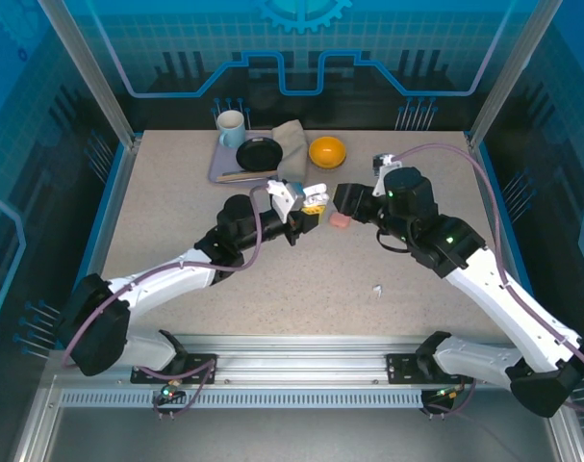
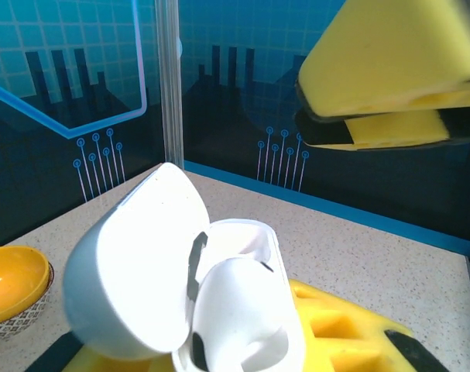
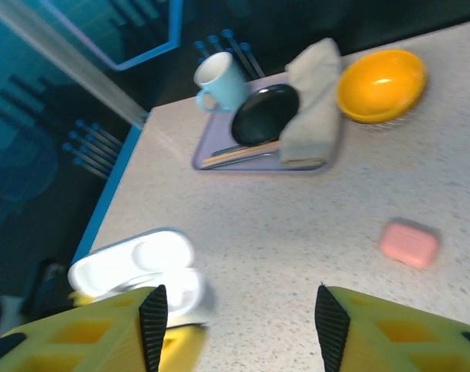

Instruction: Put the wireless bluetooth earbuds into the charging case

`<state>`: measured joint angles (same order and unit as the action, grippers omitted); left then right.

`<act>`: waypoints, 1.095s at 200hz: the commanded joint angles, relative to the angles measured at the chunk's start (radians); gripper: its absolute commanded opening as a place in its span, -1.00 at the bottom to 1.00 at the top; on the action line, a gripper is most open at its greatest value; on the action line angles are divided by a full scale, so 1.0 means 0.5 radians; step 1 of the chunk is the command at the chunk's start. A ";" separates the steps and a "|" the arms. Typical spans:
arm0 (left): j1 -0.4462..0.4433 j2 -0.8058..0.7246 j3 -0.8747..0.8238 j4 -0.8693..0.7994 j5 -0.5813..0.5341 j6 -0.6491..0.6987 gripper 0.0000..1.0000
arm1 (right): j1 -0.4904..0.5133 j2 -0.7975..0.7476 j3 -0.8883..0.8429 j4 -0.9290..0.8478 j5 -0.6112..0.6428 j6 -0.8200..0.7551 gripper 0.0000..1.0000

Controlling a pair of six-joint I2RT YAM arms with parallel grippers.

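Currently, left end effector (image 1: 309,203) clamps the white charging case (image 2: 235,310): glossy, rounded, lid flipped open, held over the desk (image 1: 272,279). Right end effector (image 3: 236,310) faces it, yellow jaws well apart, nothing between them. One white earbud (image 1: 376,290), a tiny pale speck, lies on the desk near the right arm (image 1: 484,274), well apart from that case. Closed salmon-pink case (image 3: 409,244) rests just beside the right end effector.

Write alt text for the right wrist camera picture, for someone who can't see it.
An open white charging case is at lower left, just past the right gripper's spread yellow fingers. A pink case lies on the table; farther back are an orange bowl and a tray holding a mug.
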<state>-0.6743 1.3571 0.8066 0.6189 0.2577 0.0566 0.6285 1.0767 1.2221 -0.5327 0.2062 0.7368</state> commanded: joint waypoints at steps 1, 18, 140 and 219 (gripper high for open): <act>-0.013 -0.088 -0.054 0.080 -0.036 0.058 -1.00 | -0.075 -0.043 -0.073 -0.326 0.120 0.193 0.23; -0.013 -0.122 -0.080 0.075 -0.056 0.065 -1.00 | -0.119 -0.043 -0.203 -0.479 0.168 0.254 0.36; -0.013 -0.305 -0.177 0.005 -0.099 0.055 -1.00 | -0.156 0.277 -0.938 -0.668 0.161 0.363 0.32; -0.012 -0.335 -0.181 0.009 -0.113 0.058 -1.00 | -0.150 0.828 -0.724 -0.531 0.052 -0.131 0.15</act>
<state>-0.6743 1.2152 0.7181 0.6037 0.2192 0.0628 0.5499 1.4540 0.8207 -0.8135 0.2466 0.7498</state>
